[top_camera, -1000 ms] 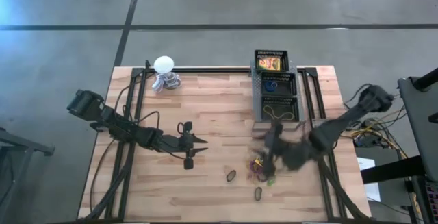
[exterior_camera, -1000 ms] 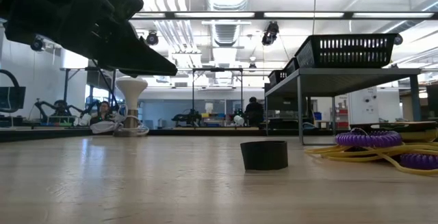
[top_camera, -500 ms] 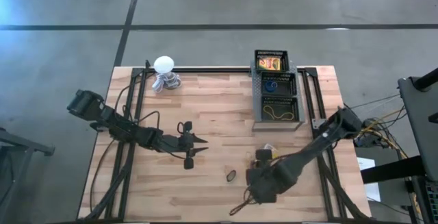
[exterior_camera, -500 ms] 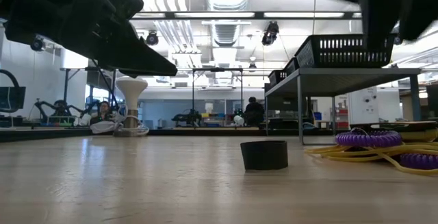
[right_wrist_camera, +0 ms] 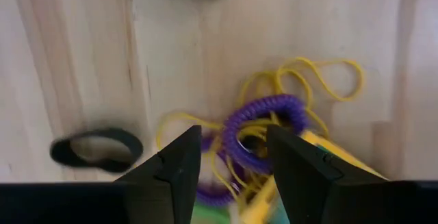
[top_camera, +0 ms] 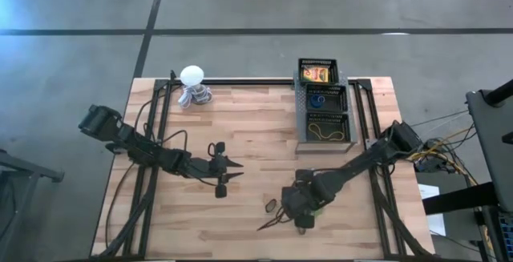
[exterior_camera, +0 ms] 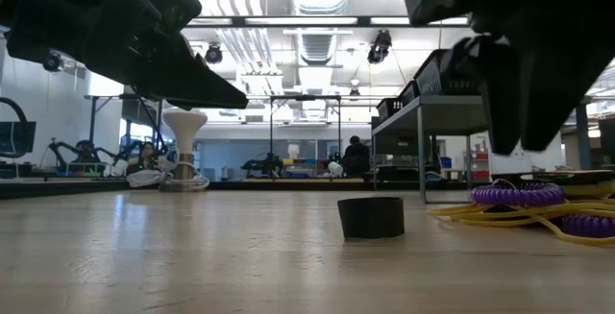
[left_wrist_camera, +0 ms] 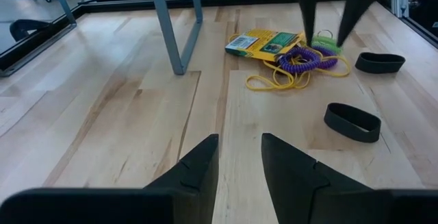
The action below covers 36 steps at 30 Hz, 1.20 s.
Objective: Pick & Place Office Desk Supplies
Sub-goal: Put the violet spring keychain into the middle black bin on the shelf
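Observation:
The supplies lie in a pile on the table: a yellow-and-green box point(left_wrist_camera: 263, 44), a purple coiled ring point(right_wrist_camera: 263, 131) and yellow rubber bands point(left_wrist_camera: 287, 80), tangled together. A green piece point(left_wrist_camera: 325, 42) lies beside them. My right gripper point(right_wrist_camera: 233, 162) hangs open just above this pile, pointing down, its fingers point(left_wrist_camera: 308, 5) clear of it. In the high view the right gripper point(top_camera: 300, 206) hides the pile. Two black rings point(left_wrist_camera: 352, 121) point(left_wrist_camera: 380, 61) lie flat nearby. My left gripper point(left_wrist_camera: 239, 162) waits open at the table's middle left, above the wood.
A black three-compartment tray point(top_camera: 323, 106) stands raised on a metal frame at the far right, with a box, a blue ring and a rubber band in it. A white ball-topped object point(top_camera: 192, 82) stands at the far left. Bare wood lies between the two grippers.
My right gripper has come down from beside the tray toward the table's near edge and tipped from slanting forward to pointing almost straight down over the pile. The supplies lie as before.

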### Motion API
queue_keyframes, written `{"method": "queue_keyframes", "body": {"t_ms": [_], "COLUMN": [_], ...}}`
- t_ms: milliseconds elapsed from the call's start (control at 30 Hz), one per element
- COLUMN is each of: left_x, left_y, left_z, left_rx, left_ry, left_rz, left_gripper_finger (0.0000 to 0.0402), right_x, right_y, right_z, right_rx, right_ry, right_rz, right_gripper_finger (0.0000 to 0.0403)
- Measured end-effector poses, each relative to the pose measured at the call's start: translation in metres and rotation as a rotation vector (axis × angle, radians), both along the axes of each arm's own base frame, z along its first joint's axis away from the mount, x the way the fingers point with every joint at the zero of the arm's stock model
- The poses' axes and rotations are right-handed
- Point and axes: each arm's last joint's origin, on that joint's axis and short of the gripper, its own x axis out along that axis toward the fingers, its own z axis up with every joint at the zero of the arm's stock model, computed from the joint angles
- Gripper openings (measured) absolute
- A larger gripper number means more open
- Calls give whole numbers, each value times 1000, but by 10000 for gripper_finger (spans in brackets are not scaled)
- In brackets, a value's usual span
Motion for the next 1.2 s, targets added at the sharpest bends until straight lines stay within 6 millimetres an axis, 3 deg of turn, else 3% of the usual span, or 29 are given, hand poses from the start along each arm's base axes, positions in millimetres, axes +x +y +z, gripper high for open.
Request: {"method": "queue_keyframes", "body": {"t_ms": [167,400,800,1033,1200], "left_x": [0,0,0,0,0], "left_y": [0,0,0,0,0], "left_z": [0,0,0,0,0], "left_rx": [0,-1,-1,-1,-1], "left_ry": [0,-1,-1,0,0], "left_rz": [0,0,1,1,1], "left_gripper_finger": [115,115,115,115,115], "right_x": [-7,-20,-28,-27,-14], "right_y": [9,11,12,15,26], "right_z": [-16,-28,-49,-47,-22], "right_rx": [20,-124,-68,-38,4], "right_ry": [-29,-85,-94,-100,-175], "right_rz": [-1,-49,-26,-9,64], "right_gripper_finger": [151,138,101,33,19]}}
